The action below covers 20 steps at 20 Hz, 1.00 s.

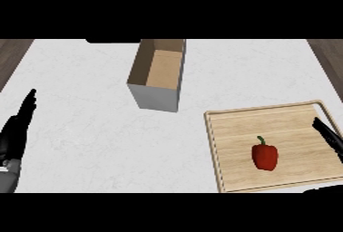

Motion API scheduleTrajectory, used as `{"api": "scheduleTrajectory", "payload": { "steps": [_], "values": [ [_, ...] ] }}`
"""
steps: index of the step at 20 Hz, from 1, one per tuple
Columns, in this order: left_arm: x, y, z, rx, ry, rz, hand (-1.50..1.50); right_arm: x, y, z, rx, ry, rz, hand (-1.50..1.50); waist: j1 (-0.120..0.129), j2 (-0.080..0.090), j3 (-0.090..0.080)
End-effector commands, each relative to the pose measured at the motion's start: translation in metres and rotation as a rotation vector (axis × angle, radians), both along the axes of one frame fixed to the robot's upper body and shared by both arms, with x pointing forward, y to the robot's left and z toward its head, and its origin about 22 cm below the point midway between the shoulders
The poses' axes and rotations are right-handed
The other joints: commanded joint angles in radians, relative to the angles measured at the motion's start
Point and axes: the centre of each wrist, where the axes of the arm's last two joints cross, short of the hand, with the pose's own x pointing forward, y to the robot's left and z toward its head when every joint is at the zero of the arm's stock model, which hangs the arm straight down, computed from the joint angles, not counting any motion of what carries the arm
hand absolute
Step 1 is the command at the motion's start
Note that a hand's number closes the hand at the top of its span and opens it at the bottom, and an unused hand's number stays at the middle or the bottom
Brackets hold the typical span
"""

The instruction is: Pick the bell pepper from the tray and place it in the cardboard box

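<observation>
1. Closest to me, at the lower right, sits the wooden tray point(213, 149), flat on the white surface point(100, 136), with a raised rim all round.
2. On the tray lies the red bell pepper point(265, 156), its green stem pointing away from me. It is near the tray's middle and touches none of the rims.
3. My right hand point(328, 133) comes in at the right edge, over the tray's right side. Only its dark fingers show, straight and close together, holding nothing. They are near the pepper but apart from it.
4. My left hand point(15, 136) rests at the left edge of the surface, well apart from the tray. Its fingers are straight, pressed side by side and pointing away from me, with nothing in them.
5. Farther off, near the middle of the surface, stands the cardboard box point(155, 96), upright, its top open. It is beyond the tray's far left corner and apart from it.
</observation>
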Motion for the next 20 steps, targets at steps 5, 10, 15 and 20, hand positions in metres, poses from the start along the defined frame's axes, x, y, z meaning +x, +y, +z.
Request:
{"api": "scheduleTrajectory", "payload": {
  "steps": [5, 10, 15, 20],
  "values": [
    [0.001, 0.010, 0.010, 0.019, -0.001, -0.001, 0.00, 0.023, -0.020, 0.060, -0.452, 0.115, 0.108, -1.50, 0.007, -0.002, -0.003],
    [-0.002, -0.003, 0.002, 0.015, -0.018, -0.018, 0.00, 0.059, 0.021, 0.083, -0.639, 0.215, 0.155, -1.50, 0.029, 0.000, -0.003],
    [-0.002, -0.010, 0.007, 0.009, 0.000, -0.016, 0.00, 0.059, 0.053, 0.082, -0.742, 0.343, 0.233, -1.50, 0.013, -0.002, -0.001],
    [0.005, 0.004, 0.014, 0.008, -0.006, -0.013, 0.00, 0.084, 0.081, 0.082, -0.803, 0.399, 0.216, -1.50, 0.012, 0.000, -0.001]
  ]
}}
